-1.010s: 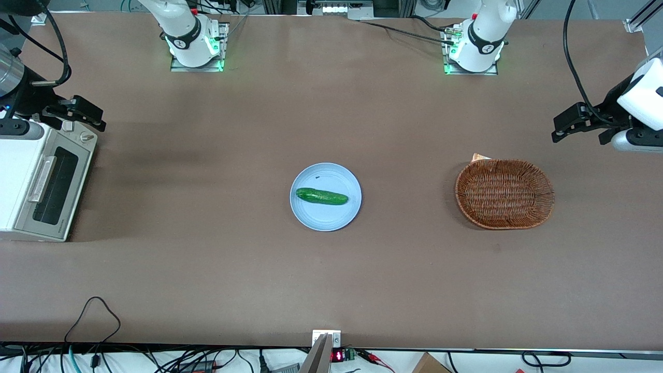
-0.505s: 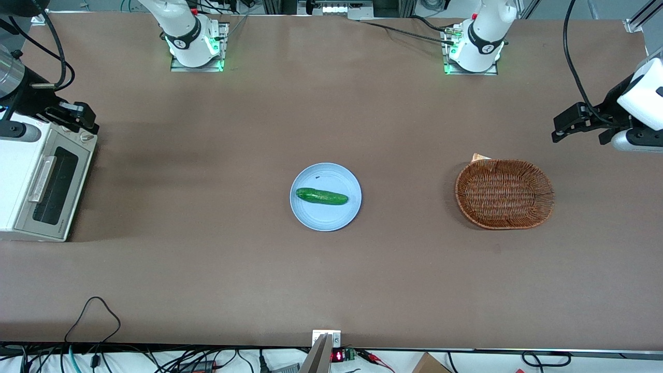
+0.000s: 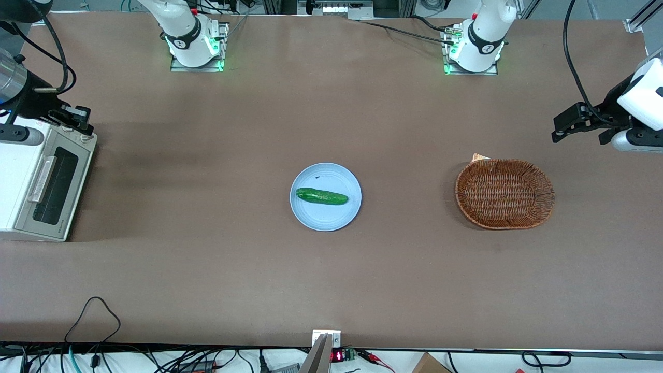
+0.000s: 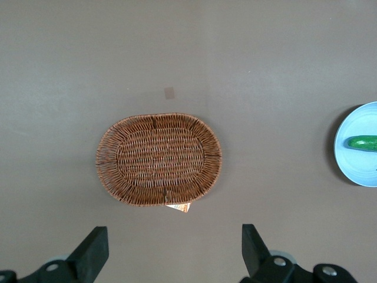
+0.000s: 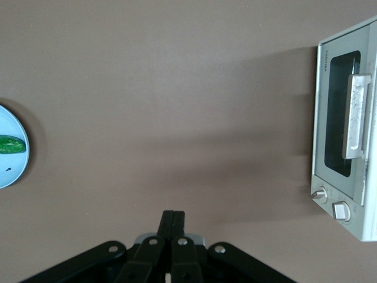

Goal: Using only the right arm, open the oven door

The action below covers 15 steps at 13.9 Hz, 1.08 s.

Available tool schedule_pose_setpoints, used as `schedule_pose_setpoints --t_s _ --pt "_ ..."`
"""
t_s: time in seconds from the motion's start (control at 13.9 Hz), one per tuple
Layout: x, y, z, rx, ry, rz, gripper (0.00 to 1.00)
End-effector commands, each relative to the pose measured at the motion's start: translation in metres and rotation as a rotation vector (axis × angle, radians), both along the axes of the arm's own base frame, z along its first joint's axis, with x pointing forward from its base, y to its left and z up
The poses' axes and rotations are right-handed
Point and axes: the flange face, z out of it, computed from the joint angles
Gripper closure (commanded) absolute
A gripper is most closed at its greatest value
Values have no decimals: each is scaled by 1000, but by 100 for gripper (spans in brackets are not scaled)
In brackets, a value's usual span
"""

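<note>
The white toaster oven (image 3: 20, 181) stands at the working arm's end of the table. Its silver-grey door (image 3: 52, 186) with dark window and silver bar handle (image 3: 42, 178) is closed. The door also shows in the right wrist view (image 5: 341, 127), closed, with its handle (image 5: 357, 115). The right arm (image 3: 15, 88) reaches over the oven's end farther from the front camera. My gripper (image 3: 77, 118) hangs above the oven's knob corner. Its fingers (image 5: 174, 221) are pressed together and hold nothing.
A light blue plate (image 3: 342, 212) with a green cucumber (image 3: 321, 196) sits mid-table. A brown wicker basket (image 3: 504, 194) lies toward the parked arm's end. Two oven knobs (image 5: 330, 203) sit beside the door. Cables run along the table's front edge.
My gripper has drawn back toward the working arm's end, from past the oven's knob corner to above it, staying shut. The oven door has not moved.
</note>
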Motion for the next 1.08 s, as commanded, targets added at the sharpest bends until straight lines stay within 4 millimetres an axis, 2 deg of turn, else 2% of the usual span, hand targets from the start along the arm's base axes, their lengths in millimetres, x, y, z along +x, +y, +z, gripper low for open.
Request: schedule_pose_setpoints --t_s 0.0,0.36,0.72,1.01 --pt "6 -5 -8 -32 7 -13 100" --pt "26 -29 -54 -234 63 -29 100" --pt "45 -59 -131 -442 86 -33 100" --pt "49 -86 -159 -529 78 -38 100"
